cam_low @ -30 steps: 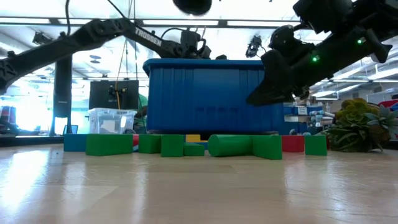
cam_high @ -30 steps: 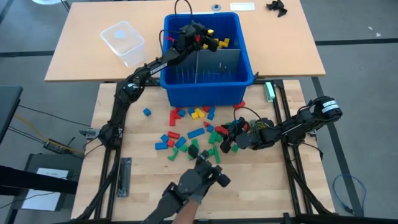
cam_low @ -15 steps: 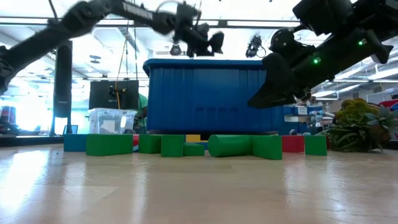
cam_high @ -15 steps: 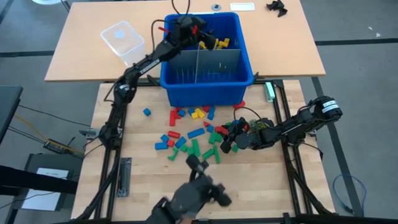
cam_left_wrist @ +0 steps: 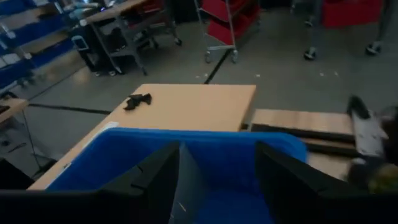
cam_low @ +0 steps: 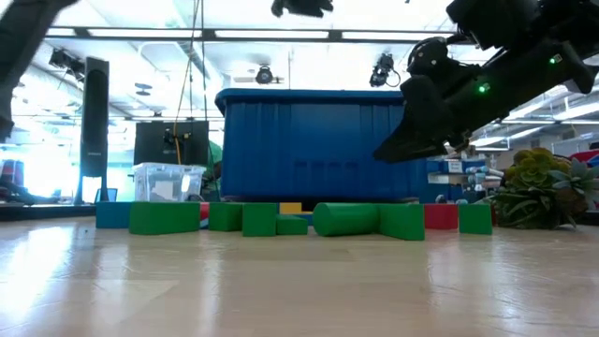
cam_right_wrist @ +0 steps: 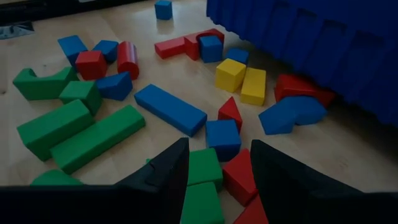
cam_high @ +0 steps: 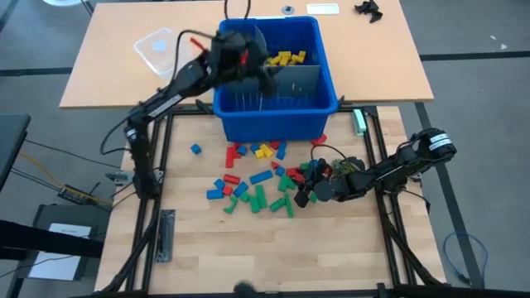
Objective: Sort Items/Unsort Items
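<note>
The large blue plastic bin point(cam_high: 277, 103) is sitting at the table's twelve o'clock, with a grey slotted divider sheet point(cam_high: 284, 89) standing upright inside it and a cluster of small yellow blocks point(cam_high: 286, 58) lying behind the divider. The left gripper point(cam_high: 248, 62) is hovering above the bin's ten o'clock corner; in its wrist view its dark fingers point(cam_left_wrist: 155, 180) are standing apart with nothing between them. The right gripper point(cam_high: 302, 192) is hanging low over the wood at about four o'clock from the bin, fingers parted and gripping nothing, pointing at the small red, yellow, green and blue toy blocks point(cam_high: 257, 178) that are lying scattered at the bin's six o'clock. A lone blue cube point(cam_high: 195, 149) is lying apart at the heap's ten o'clock.
</note>
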Controlling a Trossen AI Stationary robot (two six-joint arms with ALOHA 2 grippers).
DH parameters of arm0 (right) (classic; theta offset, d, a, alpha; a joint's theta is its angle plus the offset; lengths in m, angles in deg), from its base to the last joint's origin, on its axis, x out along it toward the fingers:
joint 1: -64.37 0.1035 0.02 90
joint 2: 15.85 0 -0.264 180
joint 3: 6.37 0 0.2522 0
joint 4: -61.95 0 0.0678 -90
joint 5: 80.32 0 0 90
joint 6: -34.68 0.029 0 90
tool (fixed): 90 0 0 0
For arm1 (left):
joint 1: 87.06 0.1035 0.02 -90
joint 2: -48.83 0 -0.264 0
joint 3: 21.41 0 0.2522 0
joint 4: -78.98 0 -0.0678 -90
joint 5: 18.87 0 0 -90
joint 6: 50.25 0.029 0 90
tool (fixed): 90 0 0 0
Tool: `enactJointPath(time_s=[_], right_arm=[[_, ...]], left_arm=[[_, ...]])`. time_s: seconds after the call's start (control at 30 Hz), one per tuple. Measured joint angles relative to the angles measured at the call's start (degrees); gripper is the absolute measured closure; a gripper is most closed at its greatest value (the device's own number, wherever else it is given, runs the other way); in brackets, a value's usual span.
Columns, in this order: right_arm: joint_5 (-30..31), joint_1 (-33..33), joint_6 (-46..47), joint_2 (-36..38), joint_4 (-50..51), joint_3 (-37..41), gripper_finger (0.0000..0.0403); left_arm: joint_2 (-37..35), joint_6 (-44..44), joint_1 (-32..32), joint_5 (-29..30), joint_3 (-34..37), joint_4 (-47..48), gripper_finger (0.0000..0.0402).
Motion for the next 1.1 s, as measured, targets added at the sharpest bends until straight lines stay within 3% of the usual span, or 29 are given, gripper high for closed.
enactJointPath(time_s=[0.17,0.53,0.83,1.0,1.1], right_arm=[[-0.3,0.0,0.1,0.0,0.0,0.0,0.0232],[-4.5,0.0,-0.6,0.0,-1.7,0.0,0.0232],[-4.6,-0.7,-3.4,0.0,-6.0,0.0,0.0232],[-5.4,-2.1,-7.2,0.0,-9.8,-0.2,0.0231],[-5.7,-4.0,-8.5,0.0,-9.8,-1.1,0.0227]], left_arm=[[-9.5,-0.4,-6.5,5.4,12.9,-0.5,0.0190],[-32.4,-9.3,-18.6,18.9,50.7,-13.3,0.0191],[-34.9,-14.3,-26.4,21.5,67.7,-14.4,0.0191],[-34.8,-19.2,-27.7,21.4,77.2,-22.1,0.0191],[-34.0,-22.3,-27.6,19.4,82.7,-31.5,0.0191]])
